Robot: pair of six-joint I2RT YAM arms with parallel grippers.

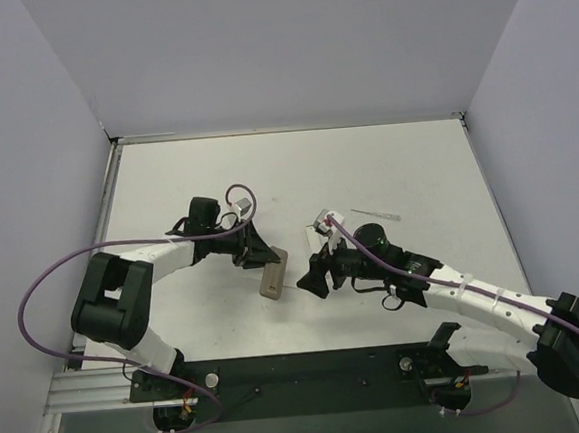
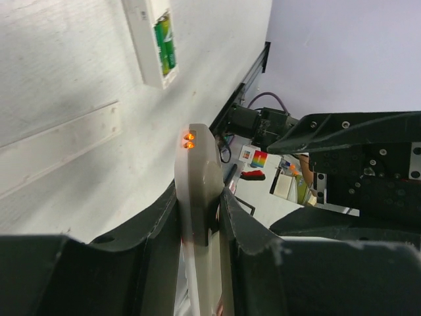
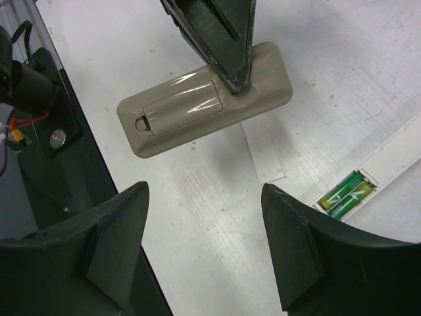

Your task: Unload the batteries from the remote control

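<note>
My left gripper [image 1: 265, 261] is shut on one end of the tan-grey remote control [image 1: 272, 278]. In the left wrist view the remote [image 2: 197, 164] stands between the closed jaws [image 2: 199, 204]. In the right wrist view the remote [image 3: 204, 99] shows a closed cover facing up, with the left fingers [image 3: 227, 46] pinching it. My right gripper [image 3: 204, 197] is open and empty, just right of the remote over bare table [image 1: 312, 275]. Two green batteries [image 3: 345, 194] lie in the open slot of a narrow white strip [image 3: 395, 155]; they also show in the left wrist view [image 2: 164, 43].
A small flat plate [image 3: 266, 148] lies on the table between the remote and the white strip; it also shows in the left wrist view [image 2: 59, 148]. The white strip [image 1: 375, 215] runs behind the right arm. Walls enclose the table on three sides.
</note>
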